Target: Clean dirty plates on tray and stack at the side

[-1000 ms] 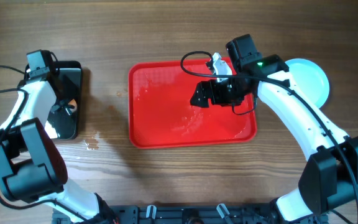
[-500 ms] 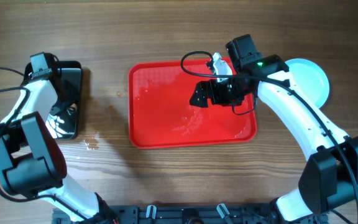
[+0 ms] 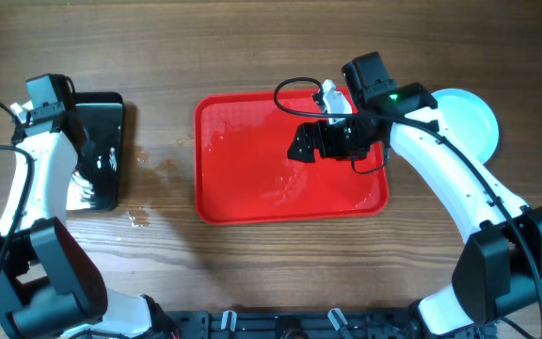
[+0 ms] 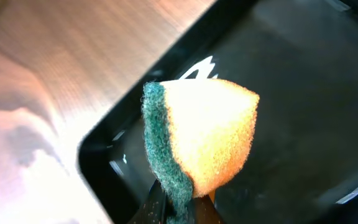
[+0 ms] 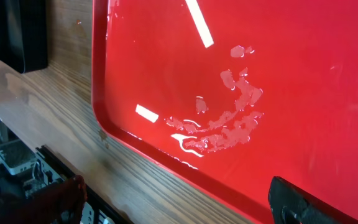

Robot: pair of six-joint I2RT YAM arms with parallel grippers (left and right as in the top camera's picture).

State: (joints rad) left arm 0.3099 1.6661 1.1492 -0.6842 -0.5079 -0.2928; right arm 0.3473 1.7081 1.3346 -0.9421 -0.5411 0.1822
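The red tray (image 3: 252, 179) lies mid-table with only wet streaks (image 5: 229, 121) on it. A pale-blue plate (image 3: 473, 118) rests on the wood right of the tray, partly under my right arm; how many lie there I cannot tell. My right gripper (image 3: 310, 143) hovers over the tray's right half, and in the right wrist view it (image 5: 179, 202) is open with nothing between its fingers. My left gripper (image 4: 179, 208) is shut on a yellow sponge (image 4: 210, 143) with a green scouring side, held over the black bin (image 4: 303, 81).
The black rectangular bin (image 3: 102, 151) sits at the far left, and its corner shows in the right wrist view (image 5: 17, 31). Water drops dot the wood (image 3: 139, 218) between bin and tray. A black rail (image 3: 280, 325) runs along the table's front edge.
My left gripper closed on the sponge in the bin, and the left arm shifted slightly to the left. The right arm has stayed still.
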